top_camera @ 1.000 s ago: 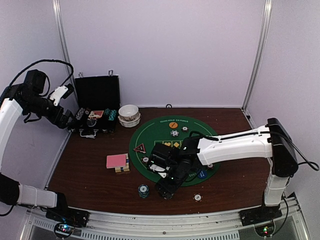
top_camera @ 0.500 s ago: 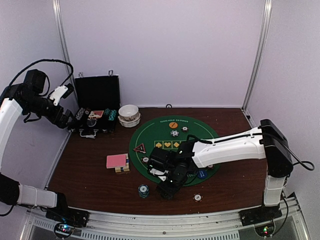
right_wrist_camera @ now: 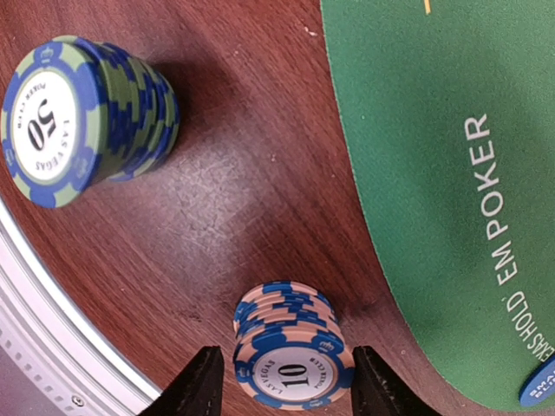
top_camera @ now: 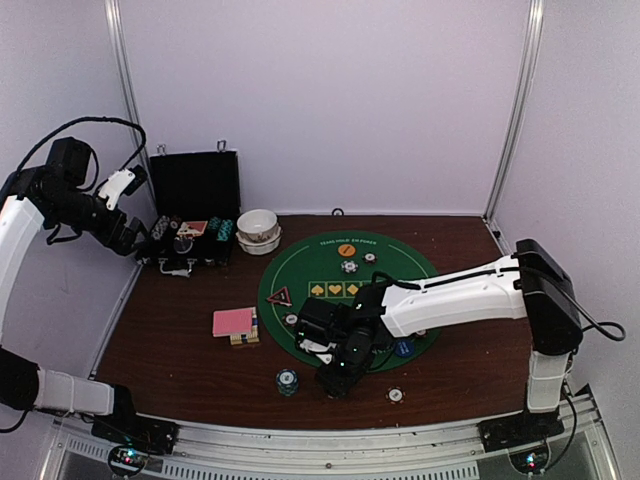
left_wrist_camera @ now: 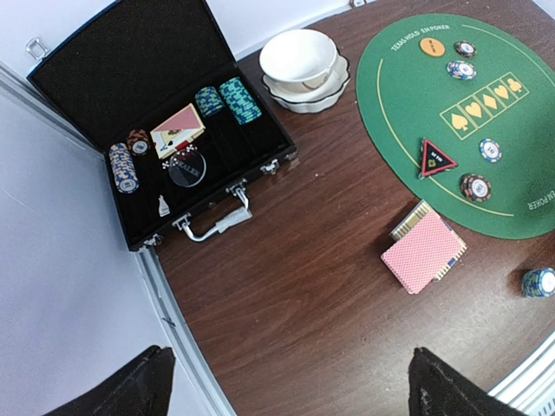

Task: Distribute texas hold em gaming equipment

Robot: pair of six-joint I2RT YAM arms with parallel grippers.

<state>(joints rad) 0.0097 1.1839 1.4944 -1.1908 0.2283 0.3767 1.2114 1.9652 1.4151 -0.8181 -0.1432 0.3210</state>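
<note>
Right gripper (right_wrist_camera: 284, 386) straddles the "10" chip stack (right_wrist_camera: 290, 334), half-open, a sliver of gap at one finger, its tips in view. The stack stands on bare wood, just near of the green mat (right_wrist_camera: 451, 130), right of the "50" chip stack (right_wrist_camera: 87, 113). Left gripper (left_wrist_camera: 290, 381) gapes empty.

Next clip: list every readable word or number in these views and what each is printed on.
"50": top of the green-and-blue chip stack.
"10", "LAS VEGAS": top of the pink-and-blue chip stack.
"TEXAS HOLD'EM POKER": edge of the green mat.
Too small to read: the red triangle marker lettering.
Cut off by the frame: the blue marker lettering.
</note>
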